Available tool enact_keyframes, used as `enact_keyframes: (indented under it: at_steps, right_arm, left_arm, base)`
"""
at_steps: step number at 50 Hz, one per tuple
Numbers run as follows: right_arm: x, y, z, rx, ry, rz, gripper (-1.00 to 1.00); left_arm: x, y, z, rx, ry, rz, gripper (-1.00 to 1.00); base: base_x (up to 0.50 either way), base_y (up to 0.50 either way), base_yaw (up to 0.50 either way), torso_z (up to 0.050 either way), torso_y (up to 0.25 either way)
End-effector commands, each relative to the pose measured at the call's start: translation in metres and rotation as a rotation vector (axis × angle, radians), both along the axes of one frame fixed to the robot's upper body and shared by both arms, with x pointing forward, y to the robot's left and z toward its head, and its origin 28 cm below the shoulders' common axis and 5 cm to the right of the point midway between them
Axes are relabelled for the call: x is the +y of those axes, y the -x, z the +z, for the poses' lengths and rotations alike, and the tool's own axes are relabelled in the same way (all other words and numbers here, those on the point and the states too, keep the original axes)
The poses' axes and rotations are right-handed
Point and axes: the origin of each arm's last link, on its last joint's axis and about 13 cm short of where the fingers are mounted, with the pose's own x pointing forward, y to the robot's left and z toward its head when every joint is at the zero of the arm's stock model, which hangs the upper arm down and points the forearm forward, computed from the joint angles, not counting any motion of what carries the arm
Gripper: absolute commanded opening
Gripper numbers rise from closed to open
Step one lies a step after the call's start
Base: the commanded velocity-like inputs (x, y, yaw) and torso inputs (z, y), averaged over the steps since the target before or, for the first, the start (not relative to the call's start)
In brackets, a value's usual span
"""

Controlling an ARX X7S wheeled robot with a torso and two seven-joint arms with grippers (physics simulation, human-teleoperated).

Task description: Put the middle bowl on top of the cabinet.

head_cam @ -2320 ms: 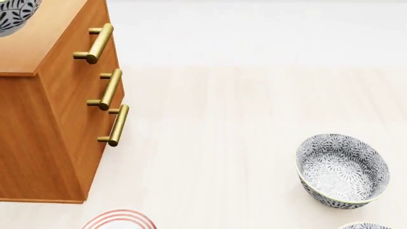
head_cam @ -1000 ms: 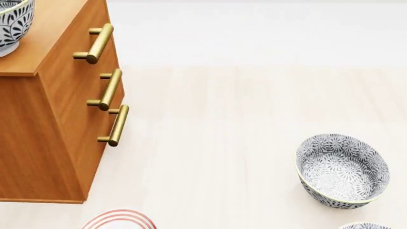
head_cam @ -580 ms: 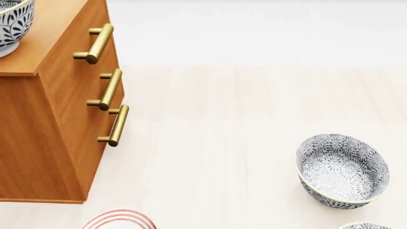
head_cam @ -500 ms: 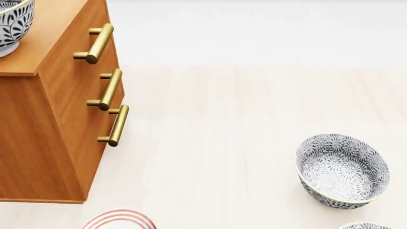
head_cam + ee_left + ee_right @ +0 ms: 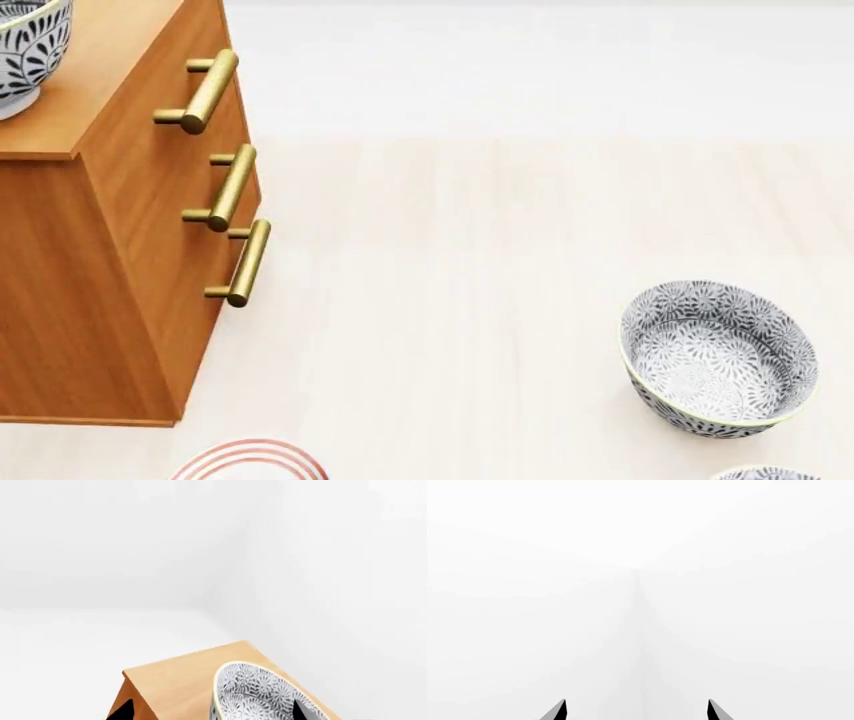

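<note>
The middle bowl (image 5: 24, 50), leaf-patterned with a pale rim, stands upright on the lighter top of the cabinet (image 5: 94, 250) at the head view's far left, partly cut off by the frame. In the left wrist view the bowl (image 5: 257, 695) rests on the cabinet top (image 5: 173, 680). My left gripper (image 5: 212, 711) is open, its dark fingertips wide apart: one shows over the bowl's inside, the other beside the cabinet's edge. My right gripper (image 5: 636, 710) is open with nothing between its fingers, facing white walls. Neither gripper shows in the head view.
A look-alike patterned bowl (image 5: 718, 358) sits on the pale floor at the right, and the rim of another (image 5: 763, 473) peeks in at the bottom edge. A white plate with red rings (image 5: 250, 460) lies by the cabinet's foot. Three brass handles (image 5: 214, 90) stick out from the cabinet front.
Since 2.3 s ago the bowl has shifted slightly left and settled on the cabinet top. Over the last second nothing has visibly moved.
</note>
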Motion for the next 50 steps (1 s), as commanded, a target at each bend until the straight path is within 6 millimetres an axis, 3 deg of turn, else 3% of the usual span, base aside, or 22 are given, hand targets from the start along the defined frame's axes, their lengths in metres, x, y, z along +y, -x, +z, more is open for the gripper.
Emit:
enact_keyframes:
  at_steps: [1, 33, 42, 50]
  right_arm:
    - [-0.005, 0.001, -0.010, 0.041, 0.021, -0.023, 1.00]
    - [0.003, -0.002, -0.013, 0.081, 0.044, 0.025, 1.00]
    - [0.002, -0.001, -0.012, 0.079, 0.046, 0.025, 1.00]
    - [0.000, -0.001, -0.011, 0.076, 0.047, 0.022, 1.00]
  left_arm:
    - [-0.013, 0.015, -0.035, -0.117, -0.087, -0.149, 1.00]
    - [-0.034, 0.078, -0.113, -0.204, -0.347, -0.287, 1.00]
    - [-0.037, 0.106, -0.125, -0.243, -0.392, -0.321, 1.00]
    - [-0.036, 0.115, -0.139, -0.255, -0.450, -0.321, 1.00]
  base:
    - [0.00, 0.00, 0.00, 0.000, 0.000]
    - [0.00, 0.00, 0.00, 0.000, 0.000]
    - [0.00, 0.00, 0.00, 0.000, 0.000]
    - [0.00, 0.00, 0.00, 0.000, 0.000]
